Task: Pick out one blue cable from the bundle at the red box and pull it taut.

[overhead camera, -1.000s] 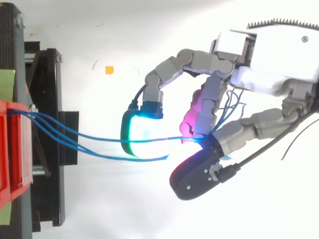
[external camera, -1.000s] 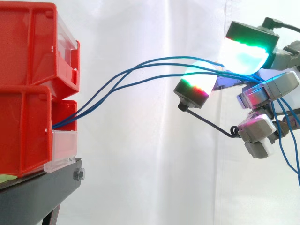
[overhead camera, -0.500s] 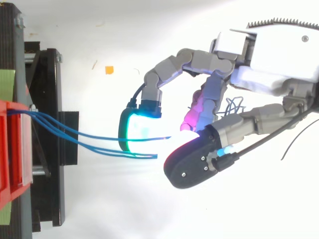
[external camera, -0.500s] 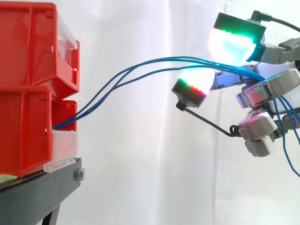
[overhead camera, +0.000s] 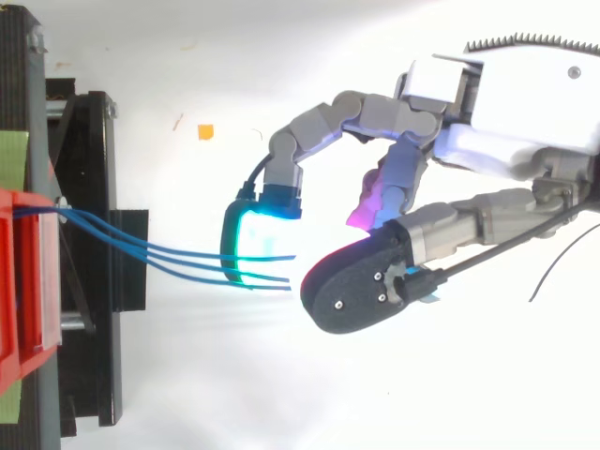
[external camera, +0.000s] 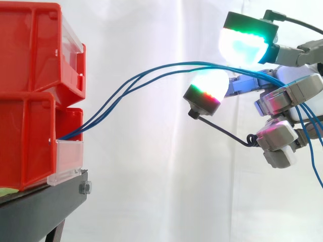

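Both views v. bright, flat white light, no clear source direction. Side view: white curtain point(external camera: 151, 166) nearly blown out, only faint fold shadows. Glow from the hand point(external camera: 290, 96), white-cyan w/ green & red edges, flares strongly. Top view: that glow plus pale ground wash out the blue cables point(external camera: 96, 114) near it. Red bins point(external camera: 30, 116) vivid; black stand point(external camera: 40, 212) underside dark.

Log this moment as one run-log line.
cables: three, slack, arcing from red box into hand | single cable taut: not yet
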